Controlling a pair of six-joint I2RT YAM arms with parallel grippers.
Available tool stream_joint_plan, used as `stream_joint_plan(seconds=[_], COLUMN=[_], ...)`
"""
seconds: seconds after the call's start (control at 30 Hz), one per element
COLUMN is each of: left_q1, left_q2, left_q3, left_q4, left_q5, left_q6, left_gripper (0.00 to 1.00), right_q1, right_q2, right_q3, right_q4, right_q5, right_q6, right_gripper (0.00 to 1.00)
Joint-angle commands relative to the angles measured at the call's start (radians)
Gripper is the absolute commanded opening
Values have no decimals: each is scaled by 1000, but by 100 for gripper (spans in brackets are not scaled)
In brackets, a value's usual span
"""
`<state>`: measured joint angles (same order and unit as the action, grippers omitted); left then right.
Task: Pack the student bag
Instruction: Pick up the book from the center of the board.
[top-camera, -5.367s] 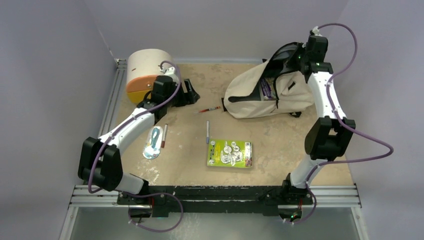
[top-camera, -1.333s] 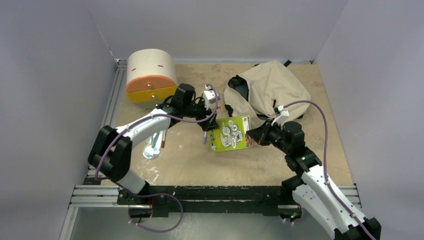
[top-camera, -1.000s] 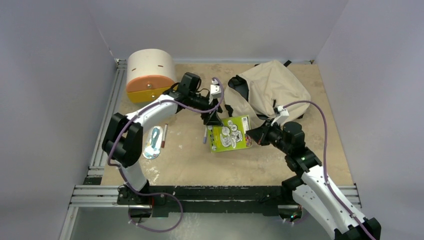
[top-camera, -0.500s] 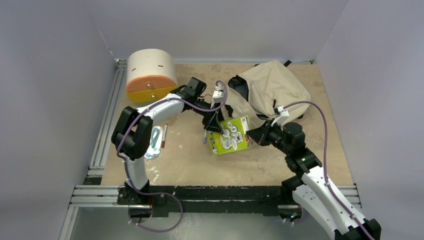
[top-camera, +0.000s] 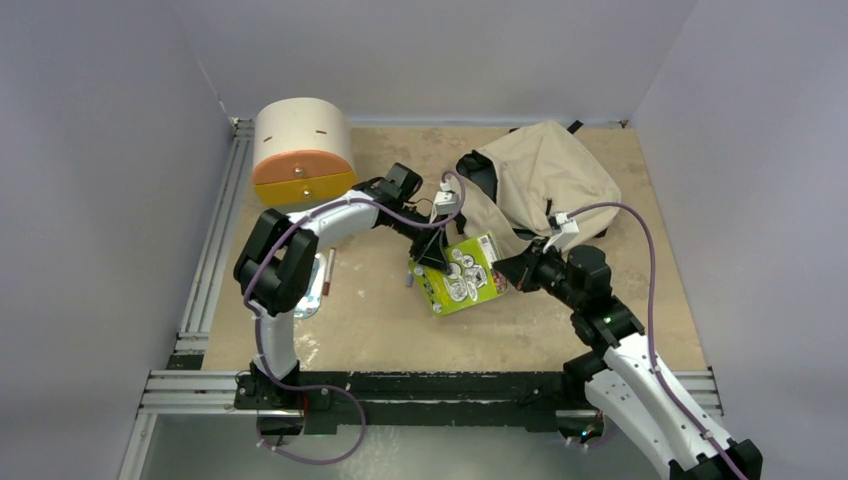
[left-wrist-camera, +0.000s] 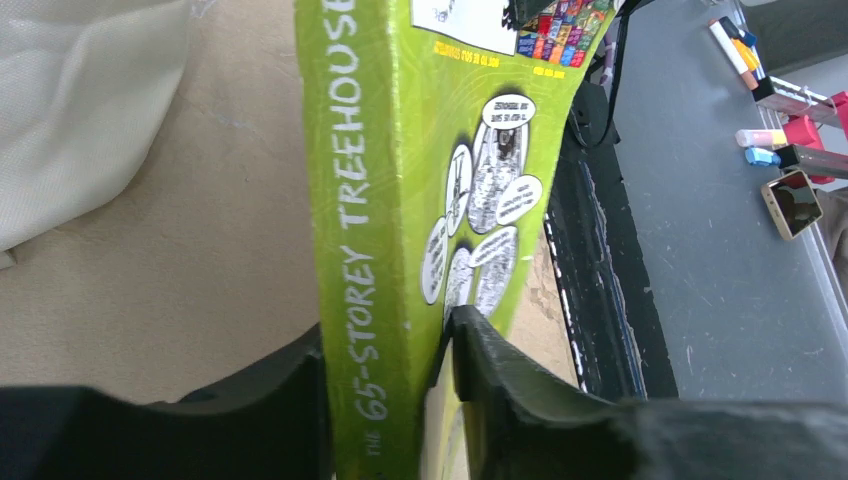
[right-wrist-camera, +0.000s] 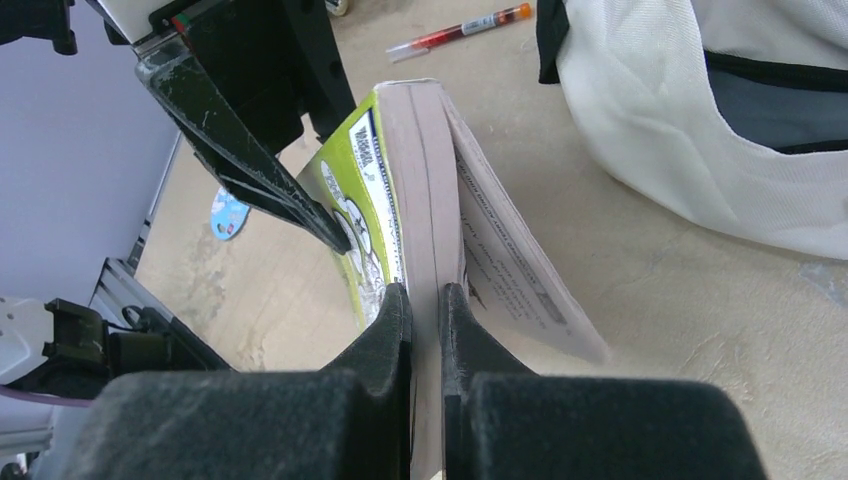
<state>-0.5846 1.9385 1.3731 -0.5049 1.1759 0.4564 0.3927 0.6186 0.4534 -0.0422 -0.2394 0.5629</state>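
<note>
left hand (left-wrist-camera: 385, 345) gripping (reaching far forward) | right hand (right-wrist-camera: 425, 300) clamped tight

Mottled tan table (top-camera: 380, 320) edged by aluminium rails (top-camera: 215, 250) on the left and near sides. Far left corner: cream rounded drawer box (top-camera: 300, 125), with an orange drawer front (top-camera: 300, 167) above a yellow one (top-camera: 308, 187). Centre: green book (top-camera: 462, 278), tilted up from the table, its spine reading "65-Storey Treehouse", one cover splayed away from the page block. A red pen (right-wrist-camera: 462, 31) lies beyond the book. A dark red marker (top-camera: 328, 270) lies left of centre, and a pale blue flat item (right-wrist-camera: 228, 213) lies farther left.
</note>
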Motion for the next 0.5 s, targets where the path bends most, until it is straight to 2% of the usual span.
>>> stream_joint_plan(seconds=[0.0,0.07,0.13,0.17,0.23,0.33,0.47], left_q1=[-6,-6,-6,-6,-6,-6,0], left_q2=[-2,1,-5,-10,-26,-79,-195], left_q3=[60,85,110,124,151,163,136], left_q4=[-31,-52,-49,-50,-64,-94,-165], left_q5=[73,92,109,111,107,103,87], left_q6=[34,39,21,11,2,23,105], left_gripper=[30,18,3,0,0,0,0], right_q1=[2,2,2,2,2,1,2], right_q2=[-17,-14,-8,-1,18,39,38], right_q3=[17,21,36,51,91,180,278], right_q4=[144,140,124,112,84,15,-22], right_q5=[-18,-16,-6,-11,-21,7,7], right_q6=[6,4,1,-6,-10,-49,-138], right_gripper=[0,3,20,26,34,59,79])
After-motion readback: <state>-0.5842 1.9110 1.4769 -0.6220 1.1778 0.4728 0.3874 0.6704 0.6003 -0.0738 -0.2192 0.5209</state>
